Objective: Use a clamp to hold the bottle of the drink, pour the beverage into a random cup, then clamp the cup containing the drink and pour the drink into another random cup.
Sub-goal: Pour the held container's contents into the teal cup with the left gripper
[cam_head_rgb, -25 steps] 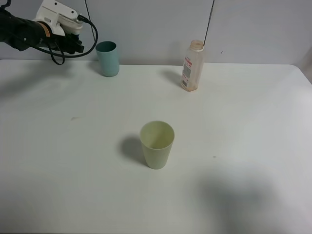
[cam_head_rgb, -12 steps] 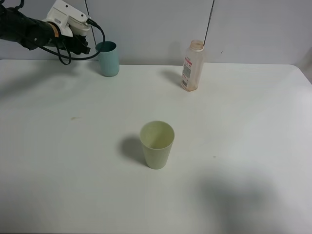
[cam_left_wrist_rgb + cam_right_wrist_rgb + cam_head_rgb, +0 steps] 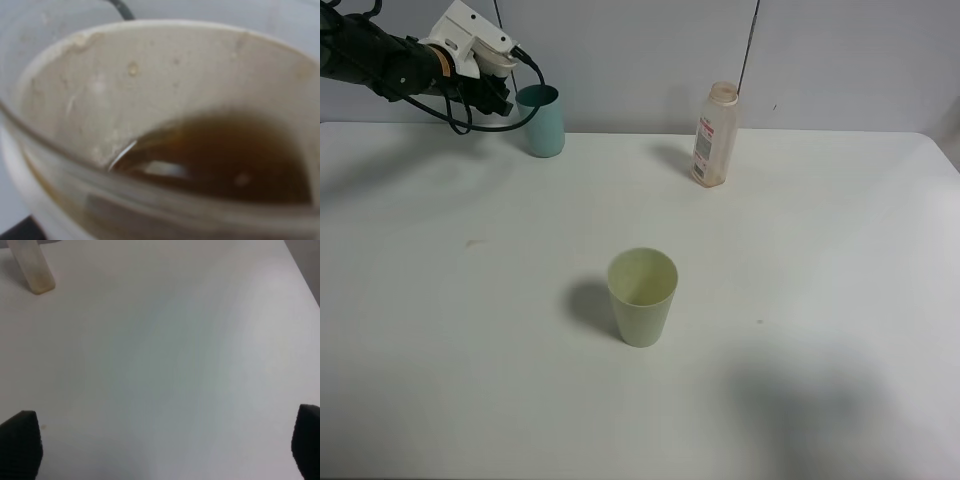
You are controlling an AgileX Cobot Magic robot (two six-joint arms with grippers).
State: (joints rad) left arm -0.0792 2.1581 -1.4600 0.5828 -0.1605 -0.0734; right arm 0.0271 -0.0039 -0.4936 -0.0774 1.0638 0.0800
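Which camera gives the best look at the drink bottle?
The exterior high view: the bottle stands whole and upright near the table's back edge, label visible. The right wrist view catches only its blurred lower part. The left wrist view shows none of it, just a cup of brown drink.

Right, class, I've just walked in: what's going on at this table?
The robot's left hand is shut on a drink cup with brown tea-like liquid in it, up at the far left corner of the table, right beside the teal cup. The liquid sits pooled to one side; no pouring shows. The bottle stands at the back, seemingly about empty. A pale green cup stands mid-table. The right hand is open, holding nothing.
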